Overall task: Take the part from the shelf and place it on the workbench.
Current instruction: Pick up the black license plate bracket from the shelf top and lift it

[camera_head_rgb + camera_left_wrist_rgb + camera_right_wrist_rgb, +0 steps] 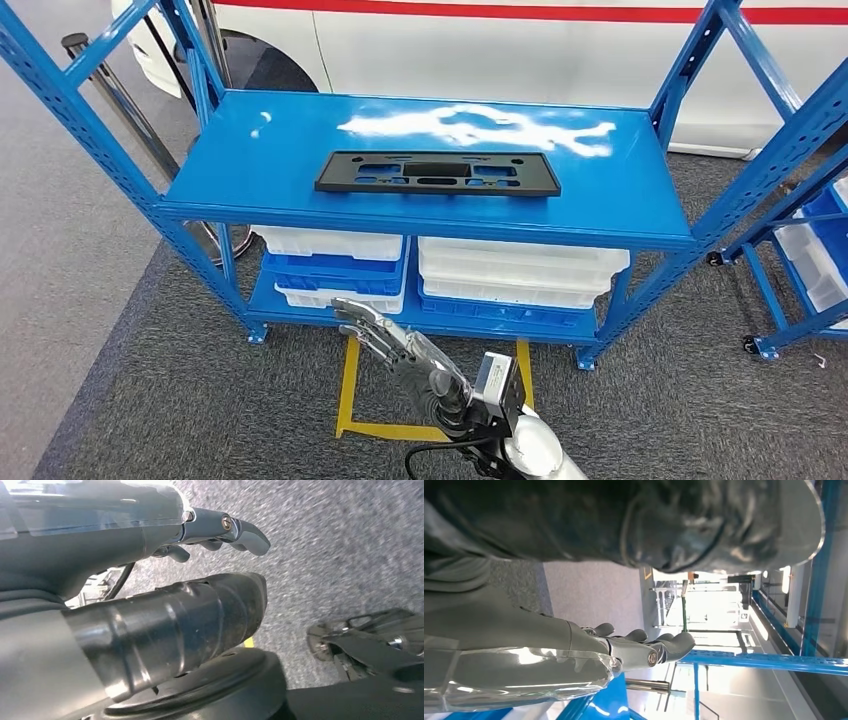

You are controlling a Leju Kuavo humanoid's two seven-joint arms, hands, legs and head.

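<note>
Part (pixel 437 173): black flat rectangular panel with cut-outs, lying flat on the top level of the blue shelf (pixel 250 170), roughly centred, long side across the view. Nothing touches it.
Floor, left: light grey strip (pixel 50 270) beside darker grey carpet (pixel 190 400); a chrome post (pixel 120 105) rises behind the shelf's left upright.
Left hand (pixel 220 530): seen in the left wrist view, hanging over blurred grey carpet. Fingers (pixel 248 535) loosely curved, apart from the thumb, nothing held.
Lower shelf level: white bins (pixel 330 243) stacked with blue bins (pixel 335 272) on the left, a further white stack (pixel 520 268) on the right.
Yellow floor marking (pixel 350 385): taped outline on the carpet just in front of the shelf.
Right hand (pixel 385 335): in the head view it reaches forward from the bottom edge on a silver arm, low in front of the lower shelf level, well below the part. Fingers (pixel 676 645) stretched out and released, grasping nothing.
Background: white vehicle body with a red stripe (pixel 540 12) behind the shelf.
Right edge: second blue rack (pixel 800 230) carrying a white bin (pixel 815 262).
</note>
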